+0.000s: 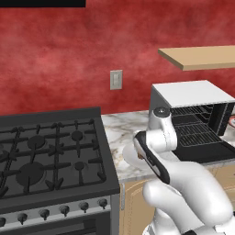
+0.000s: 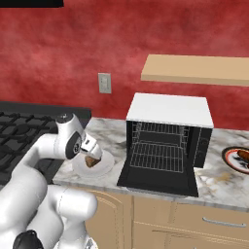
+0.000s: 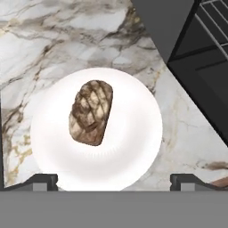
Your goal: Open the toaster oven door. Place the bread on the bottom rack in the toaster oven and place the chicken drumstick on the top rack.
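A black gas stove (image 1: 50, 156) stands left of the marble bench (image 2: 219, 187). A white plate (image 3: 133, 147) rests on the bench. An outlet (image 2: 104, 82) sits on the red wall (image 2: 73, 44). A wooden shelf (image 2: 194, 69) hangs above. Another plate (image 2: 231, 160) lies at the far right.

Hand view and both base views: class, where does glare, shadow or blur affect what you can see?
Hand view: the white plate glares so bright that its rim detail is lost, while the bread stays sharp. Right base view: the toaster oven interior is dark, yet its racks read clearly. Left base view: evenly lit, no blur.
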